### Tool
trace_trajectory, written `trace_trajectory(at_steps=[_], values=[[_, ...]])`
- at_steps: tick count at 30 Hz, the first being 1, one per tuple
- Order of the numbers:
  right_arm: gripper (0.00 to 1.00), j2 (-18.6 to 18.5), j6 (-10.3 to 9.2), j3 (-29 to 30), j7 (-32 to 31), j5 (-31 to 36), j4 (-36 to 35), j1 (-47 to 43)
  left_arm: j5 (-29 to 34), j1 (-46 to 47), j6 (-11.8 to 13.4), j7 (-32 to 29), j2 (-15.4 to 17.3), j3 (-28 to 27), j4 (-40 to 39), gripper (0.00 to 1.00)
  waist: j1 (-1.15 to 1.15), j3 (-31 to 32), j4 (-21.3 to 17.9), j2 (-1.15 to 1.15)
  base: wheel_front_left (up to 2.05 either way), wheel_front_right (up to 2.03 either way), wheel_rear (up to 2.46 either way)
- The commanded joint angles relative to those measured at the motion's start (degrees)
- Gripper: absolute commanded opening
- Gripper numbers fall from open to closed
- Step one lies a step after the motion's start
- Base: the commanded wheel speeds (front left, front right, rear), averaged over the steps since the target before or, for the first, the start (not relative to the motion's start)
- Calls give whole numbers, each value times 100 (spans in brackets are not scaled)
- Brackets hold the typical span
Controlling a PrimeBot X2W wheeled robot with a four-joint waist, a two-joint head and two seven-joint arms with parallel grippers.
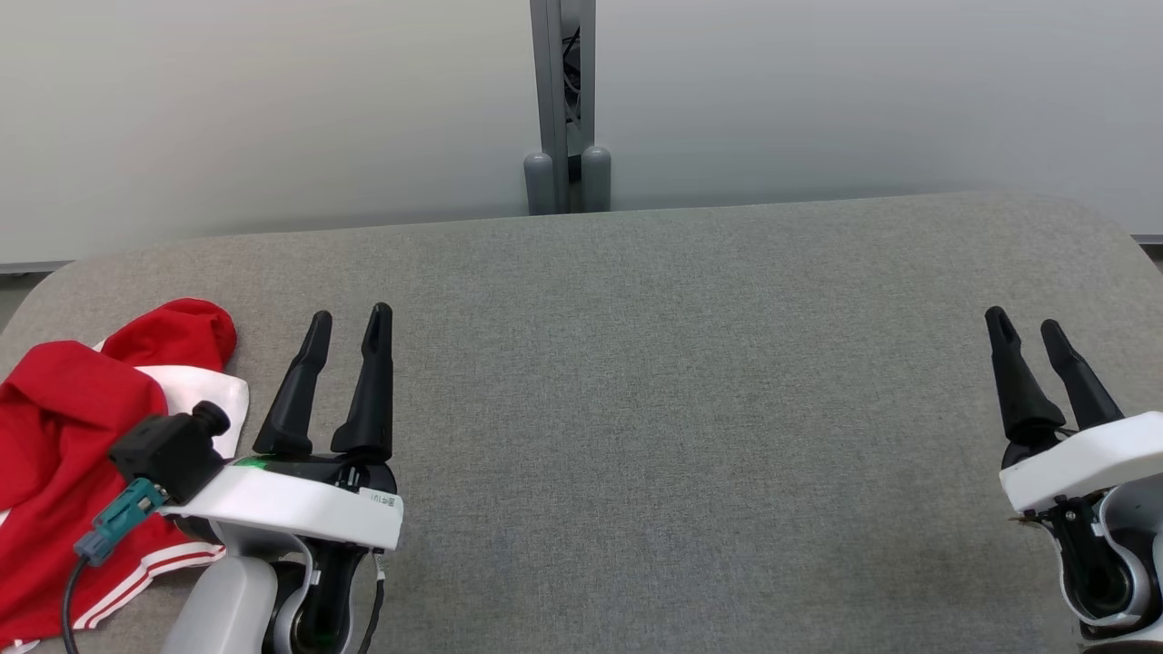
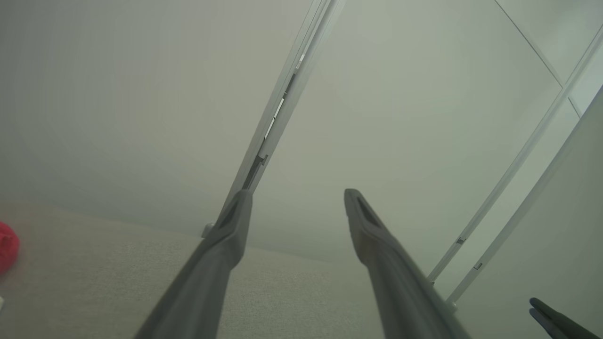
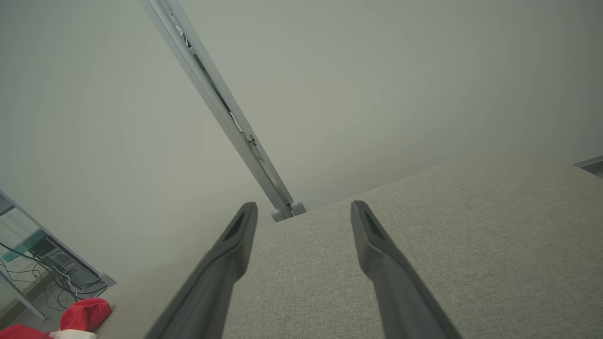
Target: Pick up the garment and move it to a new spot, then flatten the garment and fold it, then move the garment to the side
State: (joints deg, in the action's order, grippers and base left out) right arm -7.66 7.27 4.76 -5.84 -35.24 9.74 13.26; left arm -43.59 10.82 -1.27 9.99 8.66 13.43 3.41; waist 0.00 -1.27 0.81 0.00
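Note:
The garment (image 1: 64, 454) is red with white trim and lies crumpled at the left end of the grey fabric surface (image 1: 690, 400); a bit of it shows as a red lump (image 2: 7, 247) at the left edge of the left wrist view, and it appears again (image 3: 82, 315) low on the left in the right wrist view. My left gripper (image 1: 350, 318) hovers just right of the garment, open, nothing between its fingers (image 2: 226, 235). Far to the right my right gripper (image 1: 1025, 324) is open and empty too, its fingers (image 3: 377, 245) pointing over bare fabric.
A pale wall with a grey vertical post (image 1: 563, 109) stands behind the surface's far edge. The surface's corners are rounded. A shelf with cables (image 3: 42, 259) stands beyond the left end. The tip of my right gripper (image 2: 556, 320) peeks into the left wrist view.

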Motion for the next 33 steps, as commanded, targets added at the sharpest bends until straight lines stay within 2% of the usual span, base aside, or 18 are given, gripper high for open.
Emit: trace_trajectory(at_steps=[1,11,33], values=[[100,-72,25,-42,75,118,-131,43,148,35,34,-28,77,-8,-99,100,0,1,0,0,0,0,0],[100,44,25,-337,407,879,-100,-225,1135,-89,327,-210,285,45,6,100,0,24,-25,0,0,0,0],[100,259,29,-643,1048,2064,-82,-535,2233,-276,642,-418,436,75,123,100,0,43,-28,0,0,0,0]])
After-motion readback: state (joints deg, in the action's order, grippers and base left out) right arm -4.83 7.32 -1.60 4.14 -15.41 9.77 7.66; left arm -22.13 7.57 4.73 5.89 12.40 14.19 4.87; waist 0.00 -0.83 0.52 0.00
